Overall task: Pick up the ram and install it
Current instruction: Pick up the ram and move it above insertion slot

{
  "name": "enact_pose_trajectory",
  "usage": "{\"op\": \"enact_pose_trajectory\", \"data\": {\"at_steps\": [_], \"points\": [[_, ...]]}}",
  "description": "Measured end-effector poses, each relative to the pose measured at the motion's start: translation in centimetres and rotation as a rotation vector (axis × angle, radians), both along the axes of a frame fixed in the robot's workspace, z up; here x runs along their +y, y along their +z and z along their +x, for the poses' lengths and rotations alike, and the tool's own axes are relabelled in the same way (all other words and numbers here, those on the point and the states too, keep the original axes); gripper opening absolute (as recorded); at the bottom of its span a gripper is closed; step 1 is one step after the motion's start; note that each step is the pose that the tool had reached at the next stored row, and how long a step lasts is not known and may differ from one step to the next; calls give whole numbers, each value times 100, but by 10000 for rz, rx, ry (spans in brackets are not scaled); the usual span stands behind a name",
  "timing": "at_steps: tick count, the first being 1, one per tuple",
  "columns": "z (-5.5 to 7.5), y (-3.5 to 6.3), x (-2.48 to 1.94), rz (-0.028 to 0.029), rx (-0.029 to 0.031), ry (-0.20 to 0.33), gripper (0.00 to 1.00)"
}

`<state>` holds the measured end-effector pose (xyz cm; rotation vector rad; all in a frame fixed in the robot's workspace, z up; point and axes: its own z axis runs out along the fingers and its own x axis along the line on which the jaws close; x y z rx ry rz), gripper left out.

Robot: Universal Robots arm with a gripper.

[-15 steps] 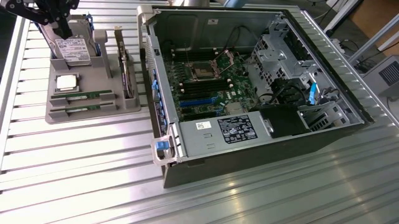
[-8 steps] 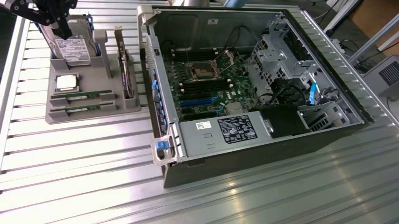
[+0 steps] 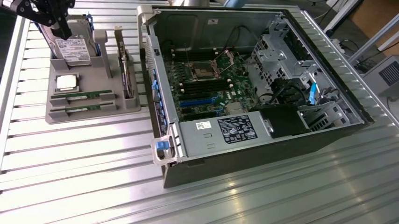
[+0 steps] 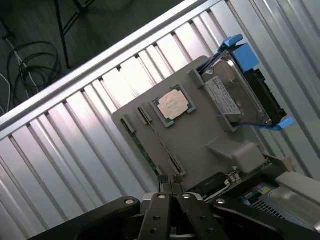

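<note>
**Claw clenched and empty above the parts tray; both ram sticks in their slots**

On the exterior view's left, a grey parts tray (image 3: 56,114) lies on the slatted metal table (image 3: 93,163). Each part has its own moulded seat, presumably so that it stays at a known spot and can be reached from above. A hard drive (image 3: 73,49) leans in a cradle at the far end, and the silver processor chip (image 3: 67,82) lies flat in a square recess. Beside the chip, the first ram stick (image 3: 83,95) and the second ram stick (image 3: 83,108) rest side by side, each held at both ends by small brackets. Their long edges appear to be left free for a pinch. An expansion card (image 3: 128,77) stands upright along the tray's side nearest the computer.

The gripper (image 3: 61,31) hangs over the hard-drive end of the tray, apart from the ram. In the wrist view its fingers (image 4: 162,181) are pressed together with nothing between them, so it is clenched and empty, touching no part.

To the right, the computer case (image 3: 249,154) lies on its side with the panel off. This turns the motherboard (image 3: 209,100) upward, so the dark memory slots (image 3: 203,87) can probably be reached from above. No stick has been lifted yet.
</note>
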<state>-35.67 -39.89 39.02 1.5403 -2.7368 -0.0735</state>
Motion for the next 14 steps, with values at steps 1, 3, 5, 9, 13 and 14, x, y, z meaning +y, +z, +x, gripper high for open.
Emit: {"op": "enact_pose_trajectory", "data": {"at_steps": [1, 3, 5, 9, 13, 14], "points": [[0, 0, 0, -1, 1, 104, 10], [0, 0, 0, -3, 1, 329, 10], [0, -1, 0, -5, 1, 743, 10], [0, -2, 0, -8, 1, 1515, 10], [0, -3, 0, -10, 0, 2044, 10], [0, -3, 0, -10, 0, 2304, 10]]}}
